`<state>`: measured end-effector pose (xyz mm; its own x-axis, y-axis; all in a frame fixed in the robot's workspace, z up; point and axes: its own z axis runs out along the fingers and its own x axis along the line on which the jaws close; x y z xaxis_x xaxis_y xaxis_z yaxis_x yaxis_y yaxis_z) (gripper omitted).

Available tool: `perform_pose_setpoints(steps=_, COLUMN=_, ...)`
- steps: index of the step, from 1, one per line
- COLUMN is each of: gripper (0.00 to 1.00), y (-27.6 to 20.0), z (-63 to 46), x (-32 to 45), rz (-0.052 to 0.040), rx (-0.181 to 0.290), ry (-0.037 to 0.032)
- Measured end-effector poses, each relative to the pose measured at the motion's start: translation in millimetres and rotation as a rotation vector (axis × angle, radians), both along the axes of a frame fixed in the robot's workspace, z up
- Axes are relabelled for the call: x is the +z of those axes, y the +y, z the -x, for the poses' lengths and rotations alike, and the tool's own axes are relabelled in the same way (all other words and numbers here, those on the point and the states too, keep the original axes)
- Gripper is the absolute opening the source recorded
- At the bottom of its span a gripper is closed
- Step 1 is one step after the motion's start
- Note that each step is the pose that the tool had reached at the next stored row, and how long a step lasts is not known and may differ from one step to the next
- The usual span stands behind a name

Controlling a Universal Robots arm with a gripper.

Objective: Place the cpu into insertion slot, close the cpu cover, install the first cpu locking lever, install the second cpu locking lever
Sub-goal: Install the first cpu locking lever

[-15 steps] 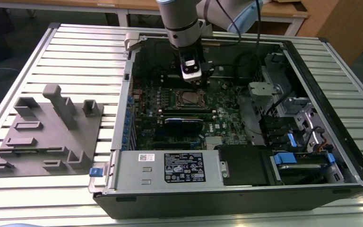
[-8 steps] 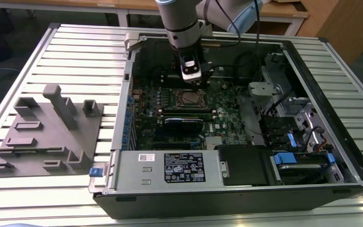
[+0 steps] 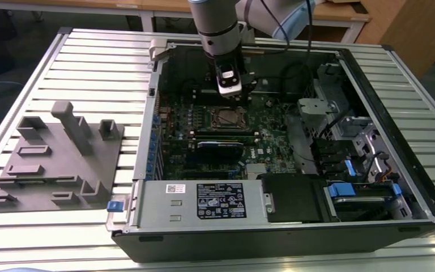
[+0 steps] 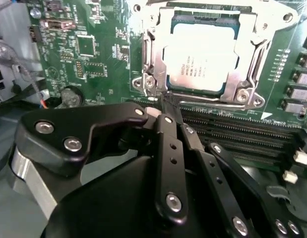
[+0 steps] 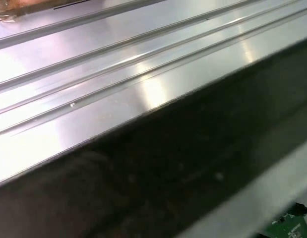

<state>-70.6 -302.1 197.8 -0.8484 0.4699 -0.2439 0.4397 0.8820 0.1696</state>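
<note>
Plainly, the small silvery square cpu (image 4: 203,52) lies under the thin silver metal cover frame (image 4: 248,59); the black gripper (image 4: 167,101), claw pinched narrow and seemingly empty, hovers just beside; slipping off the thin wire lever (image 4: 213,105) could gouge the green motherboard (image 4: 108,59).

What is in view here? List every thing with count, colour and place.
computer case: 1, black, open on the table
table: 1, silver slatted, under the case
motherboard: 1, green, inside the case
insertion slot: 1, dark rim, on the motherboard
cpu: 1, silvery-grey, seated in the insertion slot
cpu cover: 1, silver, lying down around the cpu
memory slots: several, black, beside the insertion slot
power supply: 1, grey, inside the case
fixture tray: 1, grey, on the table, at the exterior view's left of the case
arm: 1, grey, reaching into the case
claw: 1, black, shut, tips close to the cpu cover's edge
</note>
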Motion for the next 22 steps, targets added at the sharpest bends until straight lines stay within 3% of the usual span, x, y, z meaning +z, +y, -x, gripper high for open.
perform_pose_setpoints(steps=8, gripper=0.11, y=0.0, z=0.0, x=23.0, rz=-0.0026, rx=0.000, ry=0.0000)
perform_pose_setpoints(steps=14, gripper=0.11, y=0.0, z=0.0, x=23.8, rz=-0.0028, rx=0.000, ry=0.0004)
perform_pose_setpoints(steps=15, gripper=0.11, y=0.0, z=-0.1, x=23.8, rz=-0.0028, rx=0.000, ry=0.0041)
perform_pose_setpoints(steps=17, gripper=0.11, y=0.0, z=-0.4, x=23.7, rz=-0.0026, rx=0.000, ry=0.0205)
perform_pose_setpoints(steps=18, gripper=0.11, y=0.0, z=-0.7, x=23.5, rz=-0.0026, rx=0.000, ry=0.0330)
perform_pose_setpoints(steps=22, gripper=0.11, y=0.0, z=-1.5, x=22.3, rz=-0.0026, rx=0.001, ry=0.0972)
